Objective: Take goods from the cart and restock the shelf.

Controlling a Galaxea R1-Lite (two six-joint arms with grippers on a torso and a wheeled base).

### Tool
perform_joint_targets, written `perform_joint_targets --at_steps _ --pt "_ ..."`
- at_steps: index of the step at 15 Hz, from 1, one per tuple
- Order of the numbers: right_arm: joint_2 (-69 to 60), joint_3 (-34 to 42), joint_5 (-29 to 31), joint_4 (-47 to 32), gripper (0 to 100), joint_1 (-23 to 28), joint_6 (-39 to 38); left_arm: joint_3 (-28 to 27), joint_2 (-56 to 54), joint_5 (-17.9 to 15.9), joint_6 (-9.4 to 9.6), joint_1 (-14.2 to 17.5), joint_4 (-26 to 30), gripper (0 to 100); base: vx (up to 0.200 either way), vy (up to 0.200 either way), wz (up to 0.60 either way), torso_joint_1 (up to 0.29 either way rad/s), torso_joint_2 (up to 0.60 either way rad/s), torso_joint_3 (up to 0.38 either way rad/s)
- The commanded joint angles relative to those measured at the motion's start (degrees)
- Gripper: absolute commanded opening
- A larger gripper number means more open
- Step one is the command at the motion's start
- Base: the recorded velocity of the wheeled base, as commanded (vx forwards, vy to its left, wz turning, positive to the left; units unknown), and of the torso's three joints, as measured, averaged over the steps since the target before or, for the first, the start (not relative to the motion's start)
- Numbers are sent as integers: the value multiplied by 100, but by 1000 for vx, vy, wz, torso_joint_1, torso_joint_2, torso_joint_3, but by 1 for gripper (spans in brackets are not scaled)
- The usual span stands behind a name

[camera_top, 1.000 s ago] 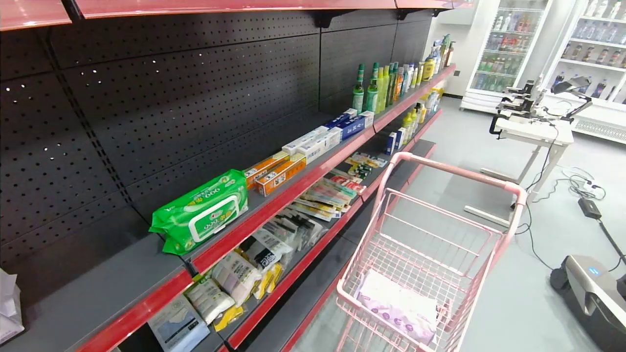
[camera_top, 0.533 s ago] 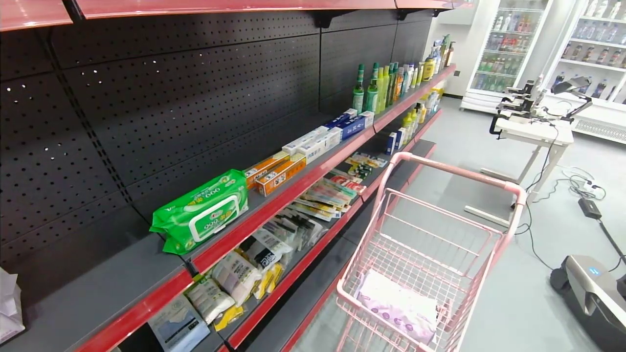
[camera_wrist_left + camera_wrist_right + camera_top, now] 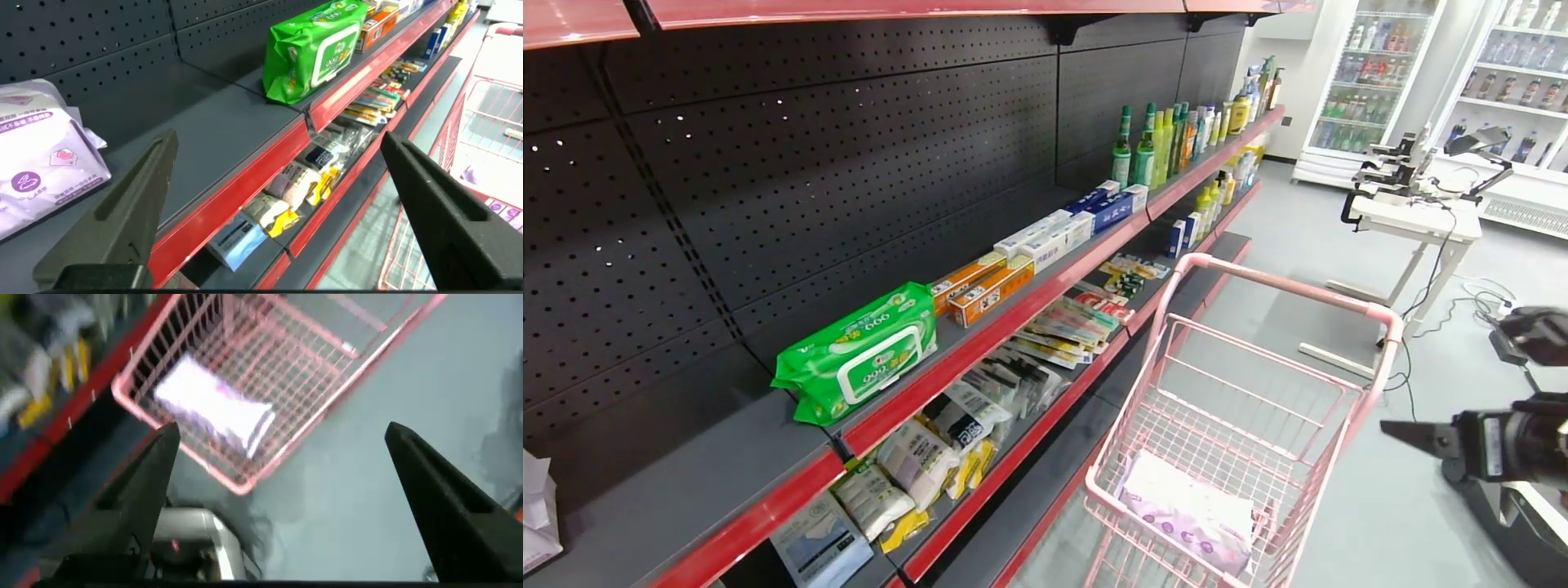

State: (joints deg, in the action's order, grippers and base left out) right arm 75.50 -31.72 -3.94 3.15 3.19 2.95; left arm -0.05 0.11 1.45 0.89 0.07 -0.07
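One purple-printed pack [image 3: 1186, 523] in cart [image 3: 1278, 287], print unreadable

Bare shelf board [image 3: 686, 482] between the purple-printed pack [image 3: 41, 175] at its left end and the green wipes pack [image 3: 858, 351]; rightwards, crowded with boxes [image 3: 988, 286] and bottles [image 3: 1160, 143]. Capped overhead by a red-edged shelf [image 3: 890, 10]. Open from above into the pink cart [image 3: 1387, 322], fenced at the far end by its handle bar [image 3: 1282, 286], one pale pack [image 3: 1188, 510] inside.
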Motion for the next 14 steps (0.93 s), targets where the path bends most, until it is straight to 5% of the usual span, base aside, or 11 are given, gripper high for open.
perform_joint_targets --at_steps 1,5,14 --pt "2408 43 -459 485 100 -91 1419 5 -2 4 -1 1 -1 100 0 0 0 0 0 0" --pt "3692 -423 -907 793 100 -390 2113 -4 -2 4 -1 1 -1 100 0 0 0 0 0 0" --pt "4386 -783 -995 802 100 -486 2825 -4 -2 4 -1 1 -1 100 0 0 0 -118 260 148"
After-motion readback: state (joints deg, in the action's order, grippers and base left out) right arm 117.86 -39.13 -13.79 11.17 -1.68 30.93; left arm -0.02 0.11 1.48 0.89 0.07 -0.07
